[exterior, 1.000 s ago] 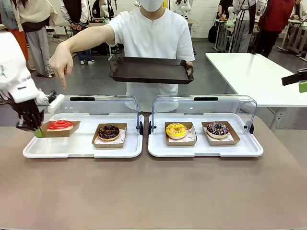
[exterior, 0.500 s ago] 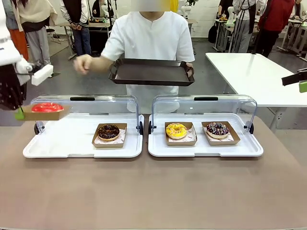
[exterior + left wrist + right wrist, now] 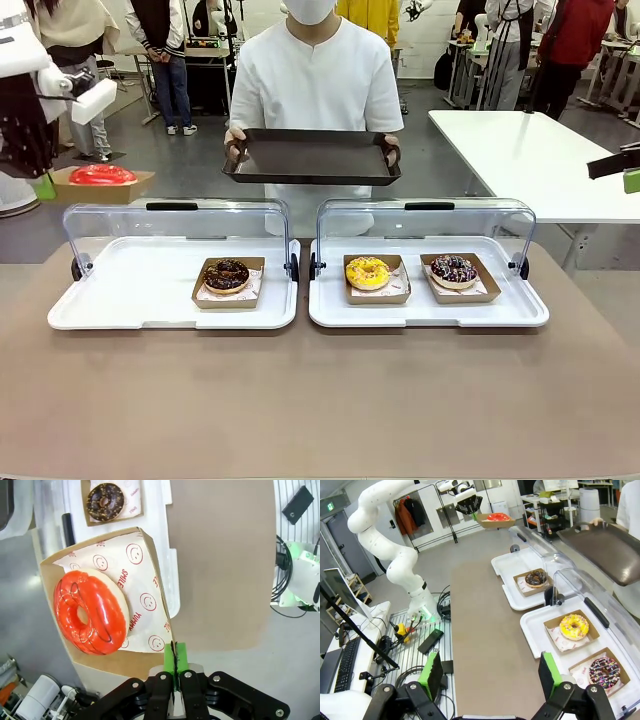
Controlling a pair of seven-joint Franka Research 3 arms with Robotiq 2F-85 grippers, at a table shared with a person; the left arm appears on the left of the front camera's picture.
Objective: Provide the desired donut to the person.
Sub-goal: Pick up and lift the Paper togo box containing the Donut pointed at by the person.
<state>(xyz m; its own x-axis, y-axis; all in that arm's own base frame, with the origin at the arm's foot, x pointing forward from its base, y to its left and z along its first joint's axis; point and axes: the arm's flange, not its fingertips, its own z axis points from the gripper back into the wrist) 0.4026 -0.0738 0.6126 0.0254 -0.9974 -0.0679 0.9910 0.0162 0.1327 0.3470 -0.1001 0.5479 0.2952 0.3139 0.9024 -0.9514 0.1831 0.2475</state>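
Currently, in the front view, the red donut (image 3: pixel 102 174) is being held aloft in its cardboard box (image 3: pixel 100 188) at ten o'clock, above the raised clear lid (image 3: pixel 175 225) of the left display tray (image 3: pixel 120 305). The box's edge is being clenched by the left pincer (image 3: pixel 43 186). A dark serving tray (image 3: pixel 310 157) is being offered by the person (image 3: pixel 315 80) at twelve o'clock. The carry is therefore judged to run toward three o'clock of the box. The box is best being kept level and lowered onto bare tray between the person's hands, with the lid passed well above.

In the left wrist view, only a thin box wall is being pinched at six o'clock. The donut is lying off toward nine o'clock, so tipping is being risked. A chocolate donut (image 3: pixel 104 501) is sitting at eleven o'clock.

In the right wrist view, the right pincer (image 3: pixel 490 667) is being held released, grasping nothing, over the desk (image 3: pixel 485 630). A yellow donut (image 3: pixel 572 626) and a sprinkled donut (image 3: pixel 605 672) are lying around four o'clock.
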